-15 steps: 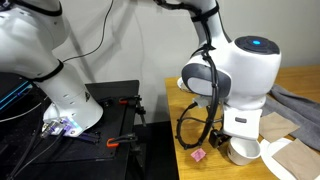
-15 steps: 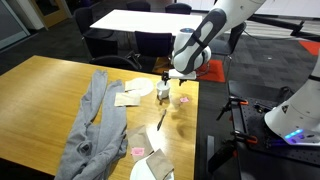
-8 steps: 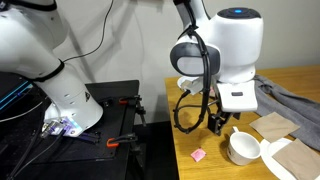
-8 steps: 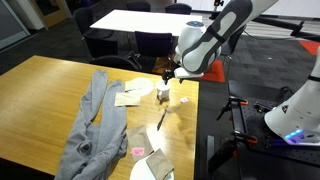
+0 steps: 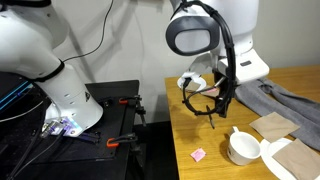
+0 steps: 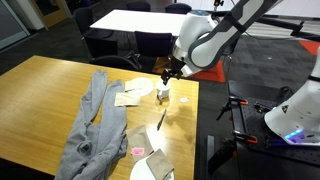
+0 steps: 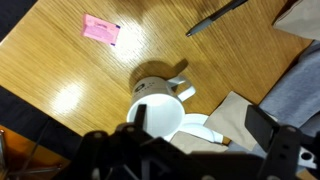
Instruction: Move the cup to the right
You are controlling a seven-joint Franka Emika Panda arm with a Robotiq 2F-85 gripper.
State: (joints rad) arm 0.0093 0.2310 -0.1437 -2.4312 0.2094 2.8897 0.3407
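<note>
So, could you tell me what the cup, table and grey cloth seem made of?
The cup looks like glazed white ceramic: smooth, opaque, faintly shiny. The table appears to be varnished wood or veneer: warm grain and a glossy reflection. The cloth seems soft matte fabric, lying in limp folds; the fibre cannot be told.

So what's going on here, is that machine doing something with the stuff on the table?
A robot arm is working at a wooden table. Its job is to shift the white cup to the right. At this moment its gripper hangs open above the cup, not touching it, so the cup stands on the table on its own. A pink scrap, a pen and a grey cloth lie nearby.
</note>
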